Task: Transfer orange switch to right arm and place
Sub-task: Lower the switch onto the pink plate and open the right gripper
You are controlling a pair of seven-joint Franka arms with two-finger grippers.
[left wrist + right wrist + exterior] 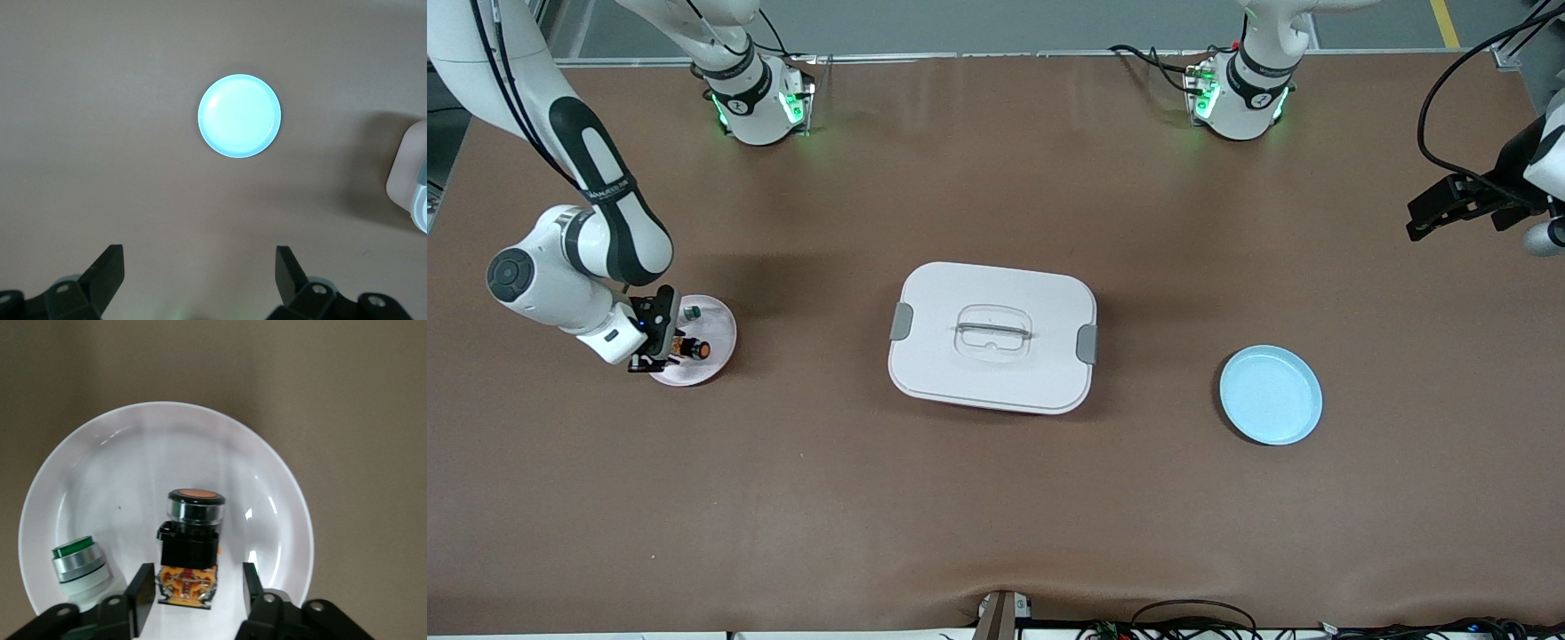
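Right wrist view shows orange switch (191,547) between parted jaws.

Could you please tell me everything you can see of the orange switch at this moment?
The orange switch is a small push-button with a round orange face in a black rim, a shiny silver collar, a black body and an orange-metallic rear block. It rests on the white plate toward the right arm's end of the table, beside a green-topped switch. The right gripper straddles its rear end, fingers slightly apart from it on each side, so it appears just released.
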